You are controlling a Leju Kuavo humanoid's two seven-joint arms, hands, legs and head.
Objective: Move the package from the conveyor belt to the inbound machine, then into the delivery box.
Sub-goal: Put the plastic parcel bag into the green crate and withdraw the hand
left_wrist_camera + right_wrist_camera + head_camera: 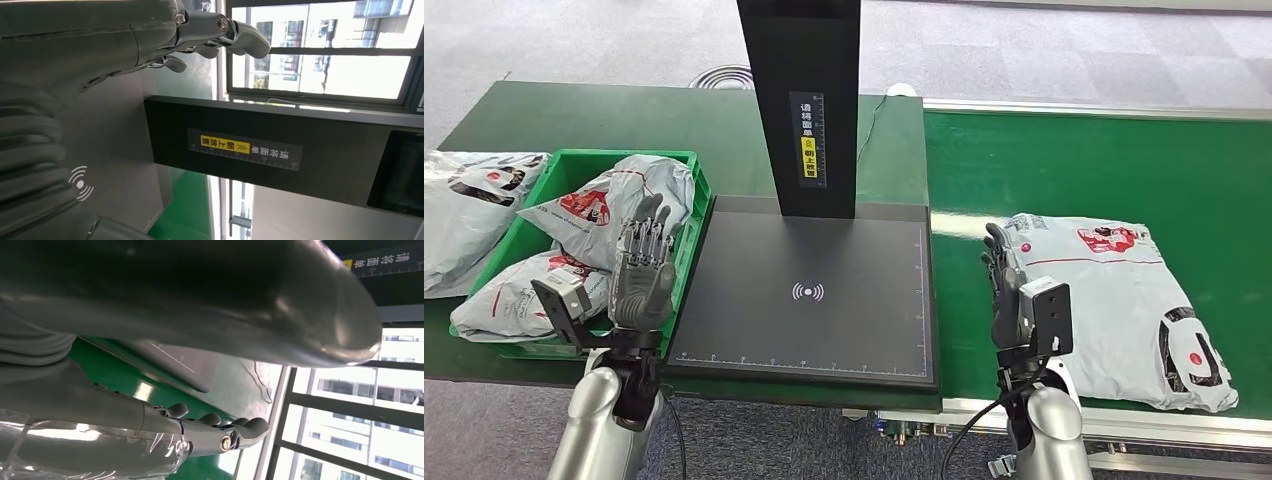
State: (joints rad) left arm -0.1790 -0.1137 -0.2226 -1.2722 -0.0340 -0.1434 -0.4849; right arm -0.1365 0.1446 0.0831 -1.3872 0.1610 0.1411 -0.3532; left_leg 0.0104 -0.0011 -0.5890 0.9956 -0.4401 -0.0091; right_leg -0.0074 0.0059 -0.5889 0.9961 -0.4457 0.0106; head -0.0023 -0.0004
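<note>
A grey plastic package (1114,300) with red and black marks lies flat on the green conveyor belt (1104,160) at the right. My right hand (1006,285) stands upright at the package's left edge, fingers straight and holding nothing; the right wrist view shows those fingers (220,432) with the green belt behind. My left hand (642,265) is raised, fingers spread and empty, between the green delivery box (686,215) and the black inbound machine (814,300). The left wrist view shows the left hand's fingers (220,35) and the machine's black post (260,150).
The delivery box holds several grey packages (614,200). Another grey package (464,215) lies on the green table at the far left. The machine's black post (809,100) rises behind its flat scanning plate. Grey floor lies beyond the table.
</note>
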